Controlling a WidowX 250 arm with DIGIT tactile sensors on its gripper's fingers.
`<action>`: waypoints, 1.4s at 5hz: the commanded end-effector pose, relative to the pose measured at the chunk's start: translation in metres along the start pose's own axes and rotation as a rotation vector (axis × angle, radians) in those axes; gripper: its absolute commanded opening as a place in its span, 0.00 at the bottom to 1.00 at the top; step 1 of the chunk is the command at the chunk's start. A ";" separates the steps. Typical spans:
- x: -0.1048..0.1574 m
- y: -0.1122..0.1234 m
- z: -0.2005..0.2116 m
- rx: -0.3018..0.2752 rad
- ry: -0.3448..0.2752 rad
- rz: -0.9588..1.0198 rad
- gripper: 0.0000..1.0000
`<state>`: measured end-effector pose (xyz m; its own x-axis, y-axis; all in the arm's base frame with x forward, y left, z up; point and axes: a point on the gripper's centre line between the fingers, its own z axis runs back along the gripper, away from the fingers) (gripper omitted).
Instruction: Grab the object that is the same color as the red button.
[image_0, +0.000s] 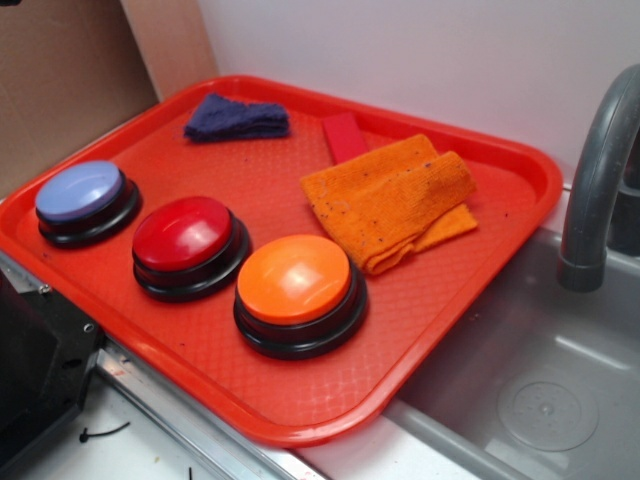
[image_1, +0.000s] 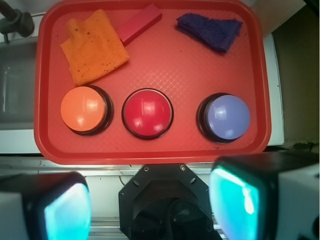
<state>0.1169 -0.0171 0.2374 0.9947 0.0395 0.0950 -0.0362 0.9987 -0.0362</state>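
Note:
A small flat red block lies at the back of the red tray, touching the orange cloth's edge. The red button sits in the middle of a row of three dome buttons. My gripper hangs high above the tray's near edge, open, with nothing between its teal pads. It does not appear in the exterior view.
An orange button and a blue button flank the red one. An orange cloth and a dark blue cloth lie at the back. A sink with a grey faucet is right.

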 end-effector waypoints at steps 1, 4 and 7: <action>0.000 0.000 0.000 0.000 0.000 0.000 1.00; 0.059 0.017 -0.063 -0.098 -0.109 0.319 1.00; 0.149 0.020 -0.141 0.091 -0.203 0.740 1.00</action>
<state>0.2717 -0.0020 0.0950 0.6797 0.6992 0.2217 -0.7103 0.7028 -0.0386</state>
